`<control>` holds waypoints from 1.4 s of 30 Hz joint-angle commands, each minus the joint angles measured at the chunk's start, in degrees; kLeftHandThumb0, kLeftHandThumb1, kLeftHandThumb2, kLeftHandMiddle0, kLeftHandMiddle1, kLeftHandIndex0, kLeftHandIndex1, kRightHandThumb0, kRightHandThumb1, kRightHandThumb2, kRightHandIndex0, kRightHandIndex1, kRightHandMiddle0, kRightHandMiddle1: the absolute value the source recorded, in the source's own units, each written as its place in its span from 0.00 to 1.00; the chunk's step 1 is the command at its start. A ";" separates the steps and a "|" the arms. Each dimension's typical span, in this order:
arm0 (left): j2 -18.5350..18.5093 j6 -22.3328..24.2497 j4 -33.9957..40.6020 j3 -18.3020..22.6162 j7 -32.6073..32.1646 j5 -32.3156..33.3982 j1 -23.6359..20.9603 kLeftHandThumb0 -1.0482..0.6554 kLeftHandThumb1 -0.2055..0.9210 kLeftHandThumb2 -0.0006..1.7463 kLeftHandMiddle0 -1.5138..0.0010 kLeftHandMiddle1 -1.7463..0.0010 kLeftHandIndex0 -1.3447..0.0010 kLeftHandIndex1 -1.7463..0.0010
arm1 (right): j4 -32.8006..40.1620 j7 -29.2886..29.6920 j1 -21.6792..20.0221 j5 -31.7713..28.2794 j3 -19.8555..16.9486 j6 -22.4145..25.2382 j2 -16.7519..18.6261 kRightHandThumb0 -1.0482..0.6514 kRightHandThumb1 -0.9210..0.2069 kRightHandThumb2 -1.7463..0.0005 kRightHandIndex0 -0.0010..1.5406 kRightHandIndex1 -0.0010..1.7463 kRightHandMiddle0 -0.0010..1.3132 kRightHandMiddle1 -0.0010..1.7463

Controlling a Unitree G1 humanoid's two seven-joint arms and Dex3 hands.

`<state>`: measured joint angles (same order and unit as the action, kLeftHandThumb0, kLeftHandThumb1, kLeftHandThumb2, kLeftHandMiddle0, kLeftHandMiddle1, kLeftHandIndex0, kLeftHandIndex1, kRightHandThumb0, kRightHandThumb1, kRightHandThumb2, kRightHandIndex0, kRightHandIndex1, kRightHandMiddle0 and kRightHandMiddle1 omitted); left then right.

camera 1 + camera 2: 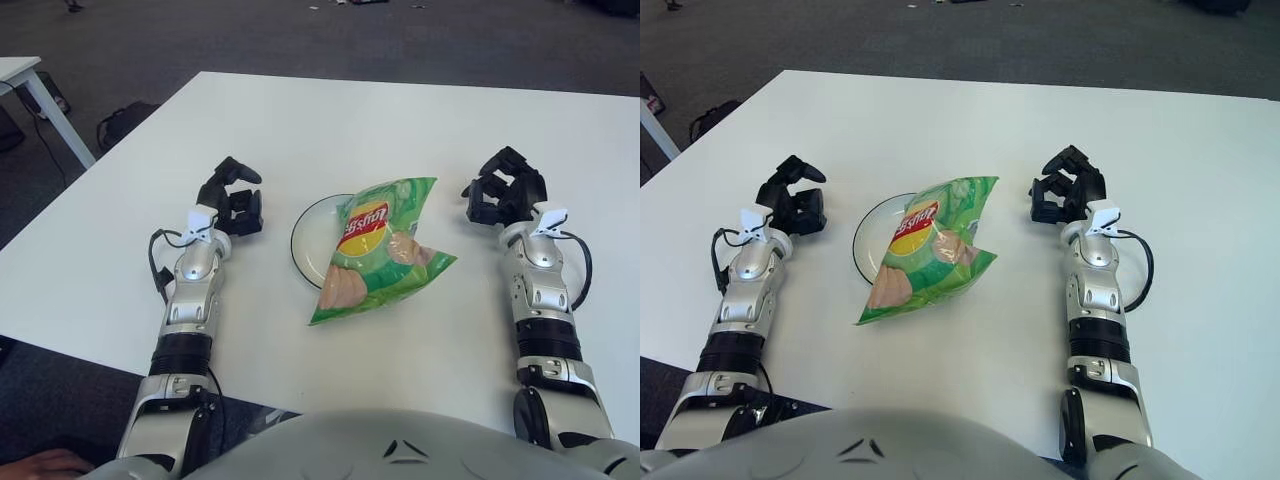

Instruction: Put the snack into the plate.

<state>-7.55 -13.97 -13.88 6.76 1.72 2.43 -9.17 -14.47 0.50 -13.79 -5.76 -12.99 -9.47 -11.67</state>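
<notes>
Crinkled green foil snack bag (378, 248) overlaps round white plate (310, 240) — left hand (234, 199), right hand (503, 189) loosely curled, empty.

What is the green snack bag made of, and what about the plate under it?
The snack bag looks like thin, glossy plastic film: it crinkles and catches the light. The plate looks like smooth glazed ceramic, white with a dark rim, though it could be hard plastic.

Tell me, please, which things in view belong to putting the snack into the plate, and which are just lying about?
Part of the job:
- green chip bag, lying across the plate and hanging over its near rim
- white plate
- right hand, empty, right of the bag
- left hand, empty, left of the plate

Lying about:
- white side table, far left
- dark bag on the floor
</notes>
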 commanded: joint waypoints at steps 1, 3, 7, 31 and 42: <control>2.28 -1.61 -5.33 0.23 -0.32 0.68 5.06 0.36 0.57 0.67 0.16 0.00 0.61 0.00 | -0.89 0.53 4.97 0.00 0.06 0.69 2.03 0.61 0.85 0.10 0.64 0.76 0.55 1.00; 2.28 -2.08 -5.75 0.40 -0.43 0.67 5.02 0.36 0.57 0.67 0.16 0.00 0.61 0.00 | -0.09 1.08 5.19 -0.32 -0.08 2.20 2.44 0.61 0.85 0.09 0.63 0.77 0.55 1.00; 2.44 -2.25 -5.70 0.48 -0.57 0.81 5.16 0.36 0.57 0.67 0.17 0.00 0.62 0.00 | 2.67 2.56 6.54 -0.68 -0.33 5.65 3.31 0.61 0.85 0.08 0.62 0.81 0.55 1.00; 1.68 0.14 -4.07 -0.05 1.15 1.08 5.76 0.35 0.54 0.69 0.16 0.00 0.59 0.00 | 8.67 10.28 14.67 5.30 1.99 10.71 5.20 0.61 0.86 0.01 0.57 0.98 0.51 1.00; 0.95 0.83 -3.55 -0.67 3.66 1.26 5.96 0.35 0.54 0.69 0.16 0.00 0.60 0.00 | 6.69 14.95 14.99 7.92 2.92 6.56 5.95 0.61 0.86 0.00 0.57 1.00 0.51 1.00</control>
<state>-7.81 -13.70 -13.80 6.63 4.61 3.42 -9.40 -3.94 14.29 -6.15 1.45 -10.85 -1.24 -10.47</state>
